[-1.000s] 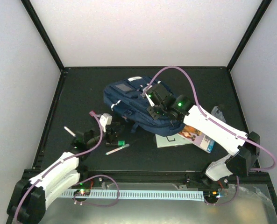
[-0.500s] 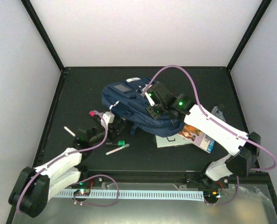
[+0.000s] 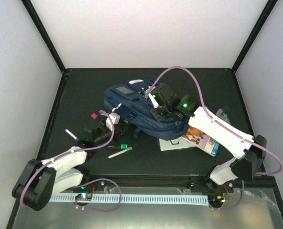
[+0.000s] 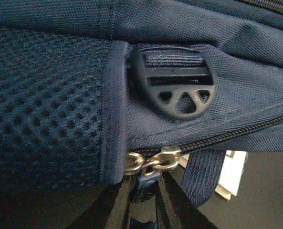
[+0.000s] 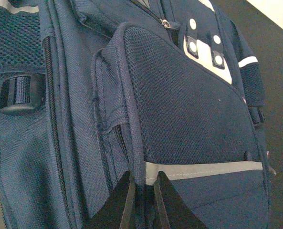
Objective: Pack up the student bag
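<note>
The large navy blue fabric student bag (image 3: 131, 102) lies flat near the middle of the black table (image 3: 203, 86). The left pincer (image 4: 143, 210) is clamped on the dark pull tab (image 4: 142, 183) hanging from the brass-coloured zip sliders (image 4: 153, 160), below a black plastic buckle (image 4: 172, 88). The right pincer (image 5: 142, 207) is closed on a fabric edge of the bag, just beneath the mesh pocket (image 5: 179, 109). Judged step: opening the zip. The next move calls for drawing the tab along the teeth while the right arm braces the fabric. Printed booklets (image 3: 193, 138) touch the bag; a green-capped white marker (image 3: 120, 152) lies near. White walls (image 3: 146, 33) enclose the table.
</note>
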Robot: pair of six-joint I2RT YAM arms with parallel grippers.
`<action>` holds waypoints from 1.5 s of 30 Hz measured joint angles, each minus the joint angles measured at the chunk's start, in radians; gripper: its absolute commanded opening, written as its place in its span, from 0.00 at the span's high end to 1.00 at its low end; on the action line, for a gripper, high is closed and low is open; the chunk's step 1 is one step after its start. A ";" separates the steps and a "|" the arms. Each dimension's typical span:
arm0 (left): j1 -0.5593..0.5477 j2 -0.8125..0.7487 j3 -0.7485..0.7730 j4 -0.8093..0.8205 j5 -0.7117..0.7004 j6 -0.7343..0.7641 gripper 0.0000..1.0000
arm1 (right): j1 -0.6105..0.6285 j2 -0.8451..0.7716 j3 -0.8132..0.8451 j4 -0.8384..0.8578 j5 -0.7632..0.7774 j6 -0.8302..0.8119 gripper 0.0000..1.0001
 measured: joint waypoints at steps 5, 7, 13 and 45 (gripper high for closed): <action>-0.007 0.026 0.027 0.007 0.014 0.006 0.98 | -0.002 0.000 0.000 0.001 -0.008 0.000 0.98; -0.011 0.023 0.029 0.010 0.014 0.006 0.98 | -0.003 0.000 0.000 0.002 -0.009 0.000 0.98; -0.053 -0.049 0.029 -0.044 0.002 0.008 0.98 | -0.003 0.002 0.000 0.005 -0.014 0.002 0.98; -0.515 0.220 0.423 -0.413 -0.182 -0.236 0.98 | -0.117 0.048 -0.162 0.223 -0.233 0.099 0.98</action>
